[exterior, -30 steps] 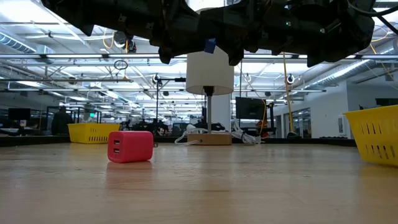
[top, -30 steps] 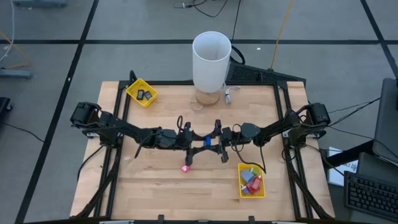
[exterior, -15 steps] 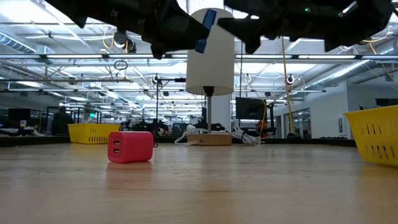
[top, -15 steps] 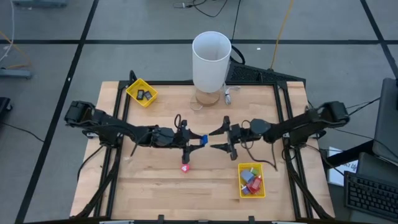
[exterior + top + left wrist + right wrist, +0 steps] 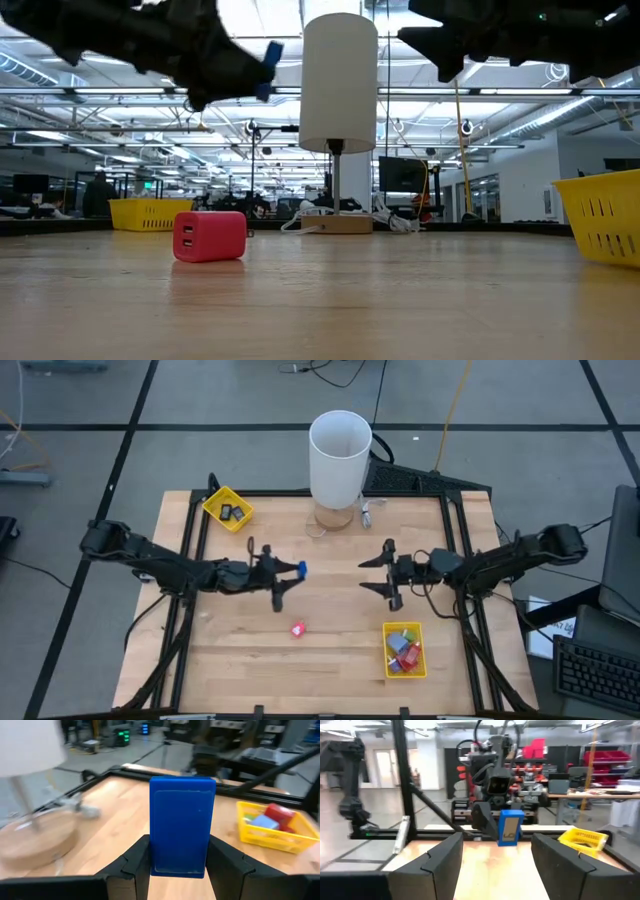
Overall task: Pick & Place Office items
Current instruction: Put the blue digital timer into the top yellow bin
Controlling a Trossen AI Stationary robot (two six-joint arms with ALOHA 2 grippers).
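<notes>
Blue block (image 5: 182, 826) sits clamped upright between the fingers of my left gripper (image 5: 288, 573), raised above the table (image 5: 330, 660); the jaws are drawn in tight on its two sides. I see the left gripper on the left of the white cylinder (image 5: 339, 458) and nearer the table's front edge than it, and in the low view the block (image 5: 270, 67) hangs at about the height of the cylinder's upper part.

A red block (image 5: 297, 629) lies on the wood further toward the front from the cylinder, and I read two small slots on its face in the low view (image 5: 209, 236).

My right gripper (image 5: 385, 574) is on the other side, to the right of the cylinder and also forward of it, its jaws spread wide with nothing between them. Through its wrist camera I see the left gripper facing it with the blue block (image 5: 510, 827) held up.

Further forward and right of the cylinder is a yellow tray (image 5: 387, 660) with red, blue and grey pieces (image 5: 405, 650) in it. A second yellow tray (image 5: 213, 504) sits left of the cylinder with dark pieces (image 5: 233, 512) inside.
</notes>
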